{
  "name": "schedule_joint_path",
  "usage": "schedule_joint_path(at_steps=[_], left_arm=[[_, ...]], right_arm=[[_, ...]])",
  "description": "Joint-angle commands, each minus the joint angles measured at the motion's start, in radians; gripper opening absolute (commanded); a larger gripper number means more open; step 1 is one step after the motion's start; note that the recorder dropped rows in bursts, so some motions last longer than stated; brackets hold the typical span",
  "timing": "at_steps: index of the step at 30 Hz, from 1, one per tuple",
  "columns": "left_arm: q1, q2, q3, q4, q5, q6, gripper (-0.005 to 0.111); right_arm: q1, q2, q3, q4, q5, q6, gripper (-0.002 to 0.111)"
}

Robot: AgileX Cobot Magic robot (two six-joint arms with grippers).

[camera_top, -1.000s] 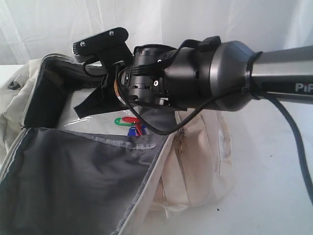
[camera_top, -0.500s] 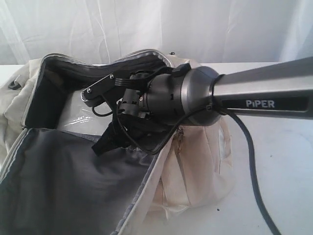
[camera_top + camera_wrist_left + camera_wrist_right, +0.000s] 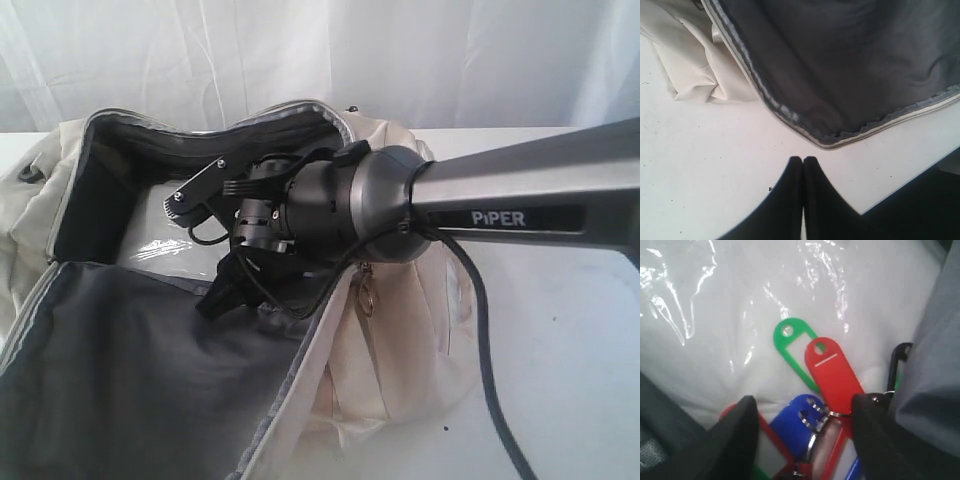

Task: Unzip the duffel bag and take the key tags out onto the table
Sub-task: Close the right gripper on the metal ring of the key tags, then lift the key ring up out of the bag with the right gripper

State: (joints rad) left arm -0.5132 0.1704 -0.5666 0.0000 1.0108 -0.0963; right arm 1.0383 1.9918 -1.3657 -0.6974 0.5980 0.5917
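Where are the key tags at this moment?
In the right wrist view, the key tags lie inside the open duffel bag on clear plastic, between the fingers of the open right gripper.

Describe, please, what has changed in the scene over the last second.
The right arm lowered into the open duffel bag, hiding the key tags from the exterior view; the right pincer opened and now stands astride the tags, not gripping them. The bag stayed unzipped; the left pincer stayed shut over the table.
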Motion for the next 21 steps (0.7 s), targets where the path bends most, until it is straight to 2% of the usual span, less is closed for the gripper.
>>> schedule_joint_path(at_steps=[1, 5, 11, 21], left_arm=[[0.002, -0.008, -0.005, -0.016, 0.012, -0.004, 0.0], [0.002, -0.008, -0.005, -0.014, 0.012, -0.004, 0.0], [0.002, -0.008, -0.005, -0.006, 0.012, -0.004, 0.0], [0.002, -0.008, -0.005, -0.006, 0.012, -0.004, 0.0]], right_arm=[[-0.003, 0.084, 0.017, 0.02, 0.049, -0.004, 0.049], [-0.003, 0.095, 0.017, 0.02, 0.042, -0.002, 0.032], [-0.003, 0.082, 0.007, 0.025, -0.033, 0.048, 0.0], [-0.003, -0.023, -0.053, 0.008, -0.17, 0.103, 0.0]])
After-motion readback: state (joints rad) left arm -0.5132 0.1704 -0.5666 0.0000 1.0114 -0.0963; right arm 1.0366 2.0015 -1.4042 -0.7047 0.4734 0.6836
